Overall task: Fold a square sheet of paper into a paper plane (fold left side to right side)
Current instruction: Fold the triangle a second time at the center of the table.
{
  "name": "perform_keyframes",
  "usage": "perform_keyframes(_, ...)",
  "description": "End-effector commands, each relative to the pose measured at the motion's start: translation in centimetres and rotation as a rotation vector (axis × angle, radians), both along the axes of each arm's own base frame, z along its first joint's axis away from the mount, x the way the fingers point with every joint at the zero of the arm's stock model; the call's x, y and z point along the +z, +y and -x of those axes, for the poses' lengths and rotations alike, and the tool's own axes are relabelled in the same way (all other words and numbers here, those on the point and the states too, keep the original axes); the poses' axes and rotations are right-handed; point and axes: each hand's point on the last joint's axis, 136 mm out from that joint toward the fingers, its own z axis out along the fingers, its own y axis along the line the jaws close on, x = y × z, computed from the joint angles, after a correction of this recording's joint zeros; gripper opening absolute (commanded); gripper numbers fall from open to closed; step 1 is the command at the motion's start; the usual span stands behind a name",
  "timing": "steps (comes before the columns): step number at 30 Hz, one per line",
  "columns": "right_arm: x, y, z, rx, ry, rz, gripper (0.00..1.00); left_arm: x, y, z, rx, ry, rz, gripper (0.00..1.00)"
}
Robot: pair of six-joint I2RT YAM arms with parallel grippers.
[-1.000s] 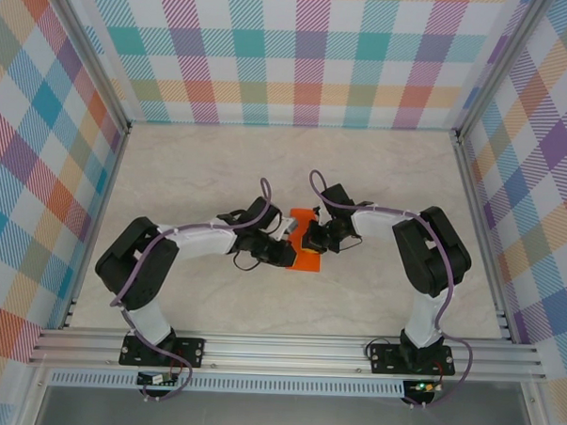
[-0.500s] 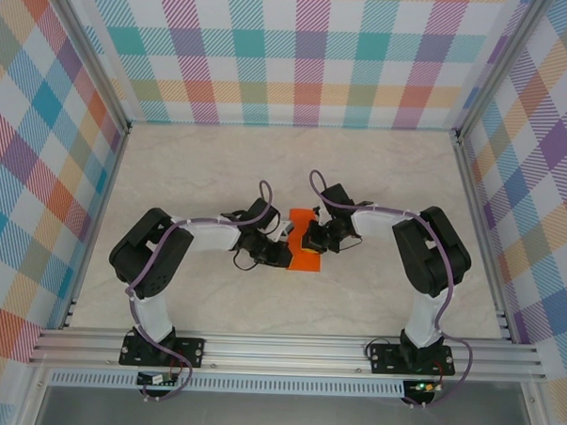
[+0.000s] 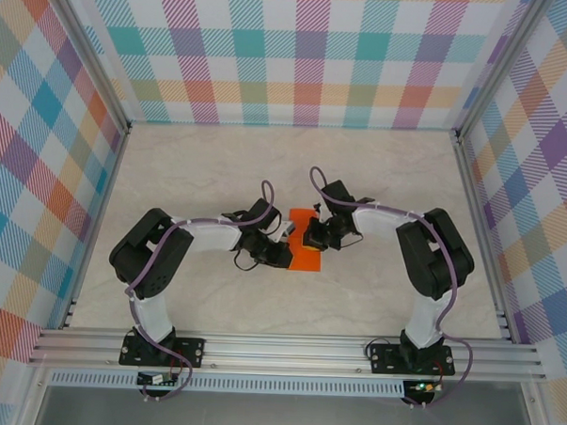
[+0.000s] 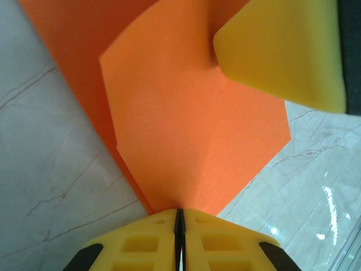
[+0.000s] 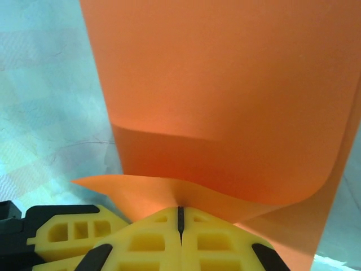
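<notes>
The square sheet of paper [image 3: 306, 244] lies near the middle of the marble-patterned table [image 3: 219, 172], between the two arms and well clear of the plaid walls [image 3: 309, 54]. From above it looks taller than it is wide. Its long axis runs from the near edge toward the far wall, leaning slightly so that the far end sits a little further left than the near end. It has no pointed nose; the far and near ends both look blunt. The left gripper [image 3: 286, 239] comes in from the left and the right gripper [image 3: 311, 238] from the right, with the two heads close together over the sheet. In the left wrist view the yellow jaws are pressed together on the paper's edge. The orange sheet fans out from the seam, with an upper layer lifted over a lower one. The right gripper's yellow pad [image 4: 282, 51] is just at the far side of that flap. In the right wrist view the jaws likewise pinch the sheet's edge, and the paper rises from them and curls over at its right side rather than lying flat.
</notes>
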Motion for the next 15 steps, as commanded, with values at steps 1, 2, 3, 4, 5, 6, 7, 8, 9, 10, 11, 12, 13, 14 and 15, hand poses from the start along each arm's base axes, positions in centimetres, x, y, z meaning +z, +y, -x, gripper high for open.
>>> perform_keyframes(1,1.1,1.9,1.4,0.055,0.006,-0.037,0.00,-2.3,2.6,0.7,0.016,0.011,-0.150,0.11)
perform_keyframes(2,1.0,2.2,1.6,0.056,0.013,-0.042,0.00,-2.3,2.6,0.8,0.016,0.012,-0.150,0.11)
perform_keyframes(3,0.9,2.4,1.8,0.055,0.020,-0.044,0.00,-2.2,2.5,0.7,0.017,0.008,-0.149,0.11)
perform_keyframes(4,0.8,2.5,1.8,0.054,0.022,-0.044,0.00,-2.2,2.5,0.7,0.015,0.007,-0.150,0.10)
perform_keyframes(5,0.6,2.5,1.9,0.053,0.025,-0.040,0.00,-2.3,2.5,0.7,0.017,0.006,-0.153,0.11)
perform_keyframes(6,0.5,2.5,1.9,0.054,0.027,-0.039,0.00,-2.2,2.5,0.7,0.016,0.005,-0.153,0.11)
perform_keyframes(7,0.3,2.5,2.0,0.054,0.033,-0.038,0.00,-2.2,2.4,0.6,0.015,0.003,-0.155,0.10)
perform_keyframes(8,0.3,2.6,2.1,0.057,0.035,-0.040,0.00,-2.4,2.8,1.1,0.014,0.026,-0.176,0.10)
perform_keyframes(9,0.2,2.6,2.2,0.057,0.039,-0.039,0.00,-2.5,2.8,1.2,0.011,0.026,-0.176,0.10)
perform_keyframes(10,0.1,2.6,2.4,0.059,0.043,-0.038,0.00,-2.5,2.8,1.2,0.012,0.026,-0.178,0.10)
perform_keyframes(11,-0.1,2.6,2.5,0.059,0.049,-0.034,0.00,-2.5,2.8,1.2,0.012,0.024,-0.181,0.10)
perform_keyframes(12,-0.3,2.5,2.7,0.060,0.054,-0.029,0.00,-2.4,2.8,1.1,0.015,0.022,-0.180,0.10)
perform_keyframes(13,-0.6,2.3,2.8,0.060,0.057,-0.018,0.00,-2.5,2.8,1.1,0.013,0.021,-0.183,0.10)
perform_keyframes(14,-0.7,2.2,2.8,0.060,0.057,-0.009,0.00,-2.5,2.8,1.1,0.015,0.020,-0.186,0.10)
perform_keyframes(15,-1.0,2.0,2.9,0.061,0.062,0.004,0.00,-2.6,2.8,1.1,0.016,0.020,-0.187,0.10)
